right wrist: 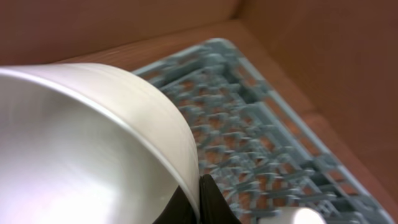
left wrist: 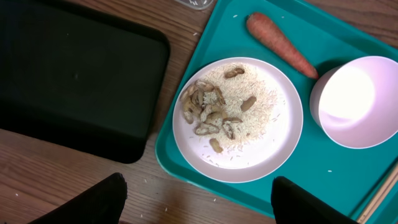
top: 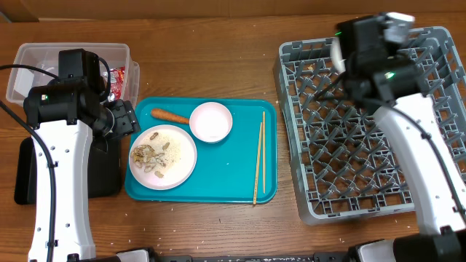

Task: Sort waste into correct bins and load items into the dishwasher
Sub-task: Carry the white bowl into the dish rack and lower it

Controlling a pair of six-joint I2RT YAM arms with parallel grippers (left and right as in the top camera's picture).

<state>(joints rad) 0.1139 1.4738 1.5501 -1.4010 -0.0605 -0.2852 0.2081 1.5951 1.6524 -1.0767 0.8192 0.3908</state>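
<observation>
Right gripper (right wrist: 199, 194) is clamped tight on the rim of a white bowl (right wrist: 93, 143), which I'm holding over the far side of the grey dish rack (top: 349, 167). Left gripper (left wrist: 199, 205) is spread wide with nothing in it, hovering at the left edge of the teal tray (top: 226, 175). On that tray: plate (left wrist: 239, 118) with shell scraps (left wrist: 208, 112), carrot (left wrist: 280, 43), second bowl (left wrist: 357, 102), chopsticks (top: 259, 156). Black tray (left wrist: 68, 74) sits just beside it. Red wrapper (top: 118, 76) lies in the clear tub (top: 44, 54), print too small to read.
</observation>
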